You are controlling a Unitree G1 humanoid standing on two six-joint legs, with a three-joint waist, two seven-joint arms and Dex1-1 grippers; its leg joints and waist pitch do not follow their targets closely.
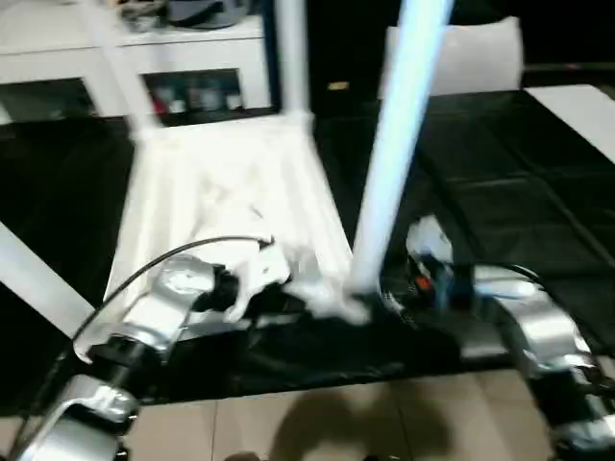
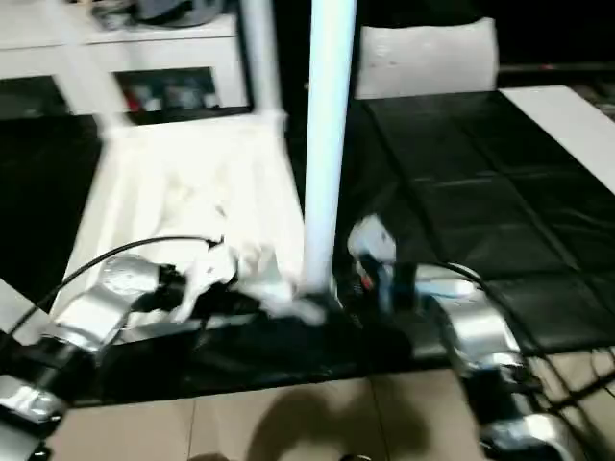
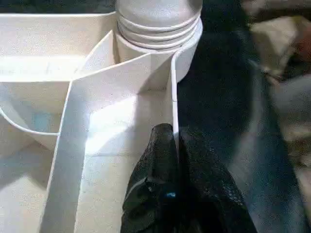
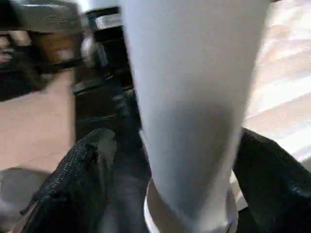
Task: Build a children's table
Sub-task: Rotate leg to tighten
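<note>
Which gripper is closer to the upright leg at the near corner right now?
Right. The right gripper straddles the leg, fingers open; the left gripper is shut on the tabletop rim beside it.

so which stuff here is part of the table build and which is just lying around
Part of the job:
- tabletop, upside down
- near leg standing in its corner socket
- far legs
- left gripper
- right gripper

Just around:
- black work table
- white cabinet
- cable
</note>
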